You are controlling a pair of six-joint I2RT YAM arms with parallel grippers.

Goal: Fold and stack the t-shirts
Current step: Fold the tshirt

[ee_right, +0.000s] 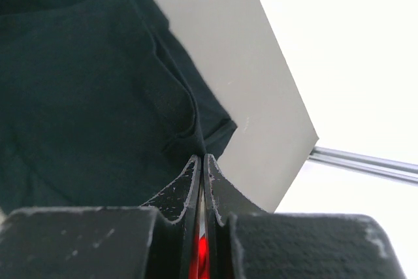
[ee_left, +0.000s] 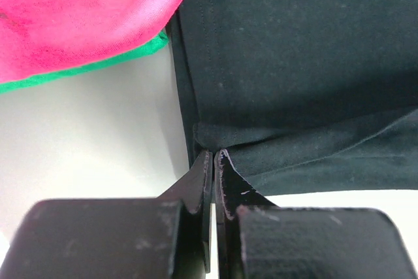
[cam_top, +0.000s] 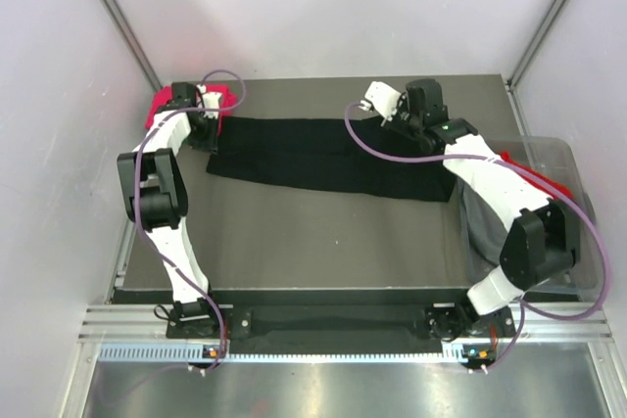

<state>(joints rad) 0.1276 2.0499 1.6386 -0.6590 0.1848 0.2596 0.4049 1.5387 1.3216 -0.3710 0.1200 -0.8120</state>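
Note:
A black t-shirt [cam_top: 323,156] lies folded into a long band across the back of the dark table. My left gripper [cam_top: 207,132] is shut on the band's left end, with black cloth pinched at the fingertips [ee_left: 214,155]. My right gripper [cam_top: 397,121] is shut, empty, well above the band's far edge towards its right end, where a hemmed corner [ee_right: 219,132] lies below the tips [ee_right: 202,158]. A pink-red t-shirt [ee_left: 78,17] lies on a green one [ee_left: 98,70] just left of the left gripper, at the table's back left corner [cam_top: 162,105].
A clear plastic bin [cam_top: 578,203] stands off the table's right edge, with grey [cam_top: 485,227] and red [cam_top: 534,171] cloth in it. Behind the table are white walls and metal frame posts [ee_right: 366,161]. The table's back right corner [ee_right: 307,138] is close to the right gripper.

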